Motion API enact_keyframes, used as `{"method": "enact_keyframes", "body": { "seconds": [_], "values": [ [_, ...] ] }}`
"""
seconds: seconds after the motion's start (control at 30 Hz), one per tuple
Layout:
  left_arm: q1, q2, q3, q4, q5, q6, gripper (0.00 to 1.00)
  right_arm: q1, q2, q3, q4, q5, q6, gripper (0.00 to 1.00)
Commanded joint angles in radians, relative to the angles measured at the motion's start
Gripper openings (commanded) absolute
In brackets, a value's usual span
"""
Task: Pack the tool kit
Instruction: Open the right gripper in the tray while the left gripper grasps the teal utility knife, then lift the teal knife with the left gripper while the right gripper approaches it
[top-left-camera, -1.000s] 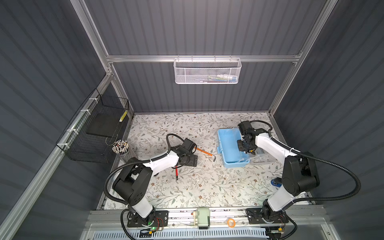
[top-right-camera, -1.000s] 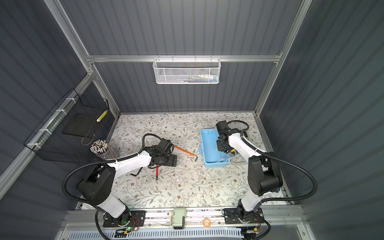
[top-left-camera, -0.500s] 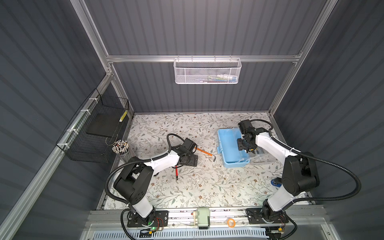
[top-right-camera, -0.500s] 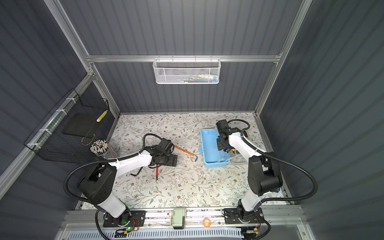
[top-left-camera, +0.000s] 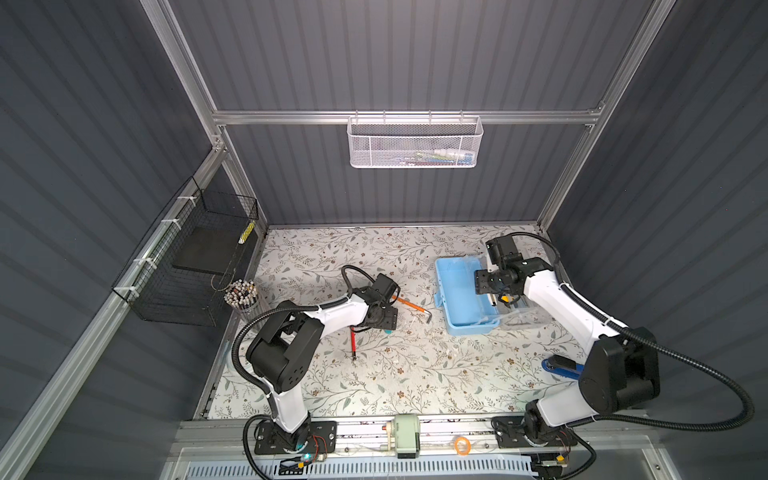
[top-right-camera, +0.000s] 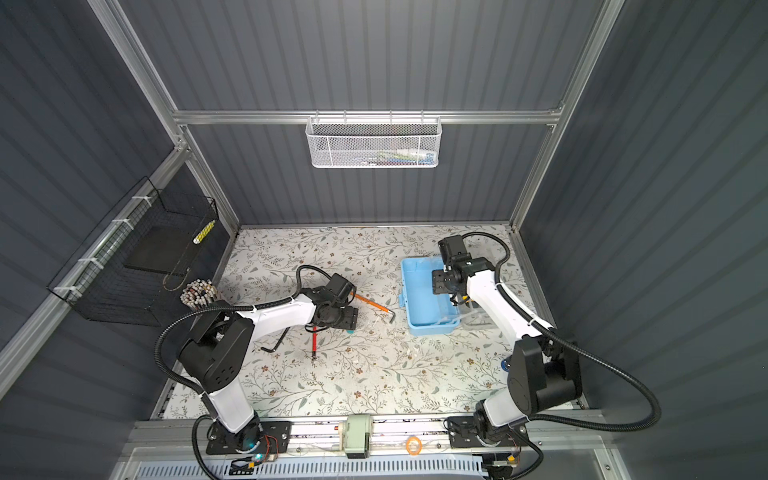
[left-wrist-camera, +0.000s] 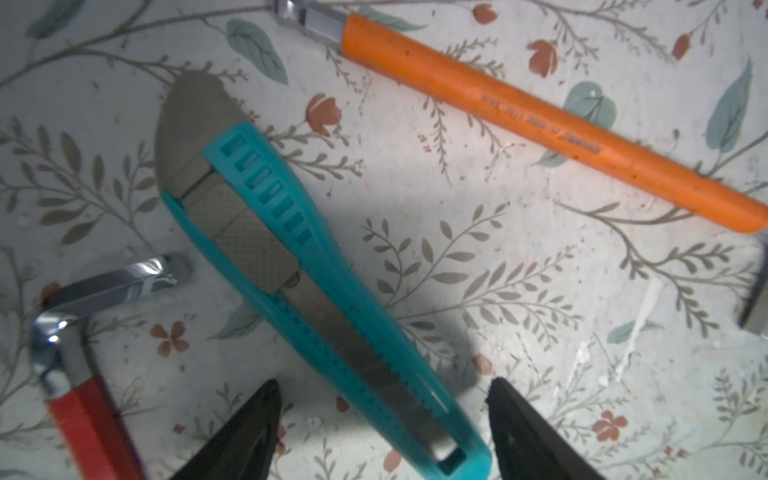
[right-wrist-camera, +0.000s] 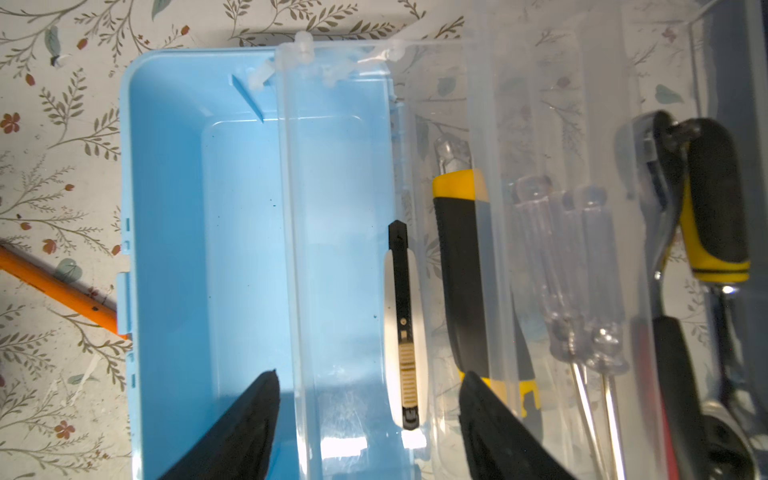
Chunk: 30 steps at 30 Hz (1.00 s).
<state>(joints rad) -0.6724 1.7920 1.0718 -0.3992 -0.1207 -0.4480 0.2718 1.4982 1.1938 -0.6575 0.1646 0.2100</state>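
Note:
The tool kit's light-blue box (top-left-camera: 461, 291) (top-right-camera: 424, 291) (right-wrist-camera: 187, 249) lies open at the right, its clear lid (right-wrist-camera: 519, 104) flat beside it. A small white-and-black knife (right-wrist-camera: 405, 324) lies inside the box by the lid-side wall. My right gripper (right-wrist-camera: 370, 373) (top-left-camera: 492, 289) hangs open above it, holding nothing. Seen through the lid are a yellow-black knife (right-wrist-camera: 459, 257), clear-handled screwdrivers (right-wrist-camera: 582, 270) and a ratchet (right-wrist-camera: 715, 208). My left gripper (left-wrist-camera: 384, 381) (top-left-camera: 380, 322) is open, its jaws straddling a teal knife (left-wrist-camera: 316, 299) that lies on the table, with gaps either side.
An orange-handled tool (left-wrist-camera: 540, 129) (top-left-camera: 409, 304) and a red-handled hex key (left-wrist-camera: 91, 424) (top-left-camera: 353, 338) lie beside the teal knife. A black wire basket (top-left-camera: 195, 266) hangs on the left wall, a cup of pens (top-left-camera: 241, 291) below it, a white mesh basket (top-left-camera: 413, 143) at the back.
The right gripper's jaws have opened over the box. The left gripper's jaws have drawn in a little around the teal knife. Both arms have shifted.

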Motion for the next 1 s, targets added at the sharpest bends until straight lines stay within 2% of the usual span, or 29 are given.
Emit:
{"method": "enact_keyframes", "body": {
  "seconds": [0.0,0.23,0.7,0.97],
  "values": [
    [0.007,0.028,0.026,-0.034,-0.006,0.018,0.7,0.0,-0.025,-0.022,0.009,-0.019,0.019,0.71],
    [0.007,0.019,-0.008,-0.038,-0.024,0.035,0.59,0.0,-0.034,-0.022,0.006,-0.012,0.011,0.71],
    [0.007,-0.026,-0.071,-0.055,-0.017,0.02,0.31,0.001,-0.039,-0.024,0.002,-0.026,0.014,0.72],
    [0.007,-0.057,-0.092,-0.05,-0.019,0.013,0.26,0.022,-0.054,-0.035,0.017,-0.07,0.03,0.72]
  ]
}}
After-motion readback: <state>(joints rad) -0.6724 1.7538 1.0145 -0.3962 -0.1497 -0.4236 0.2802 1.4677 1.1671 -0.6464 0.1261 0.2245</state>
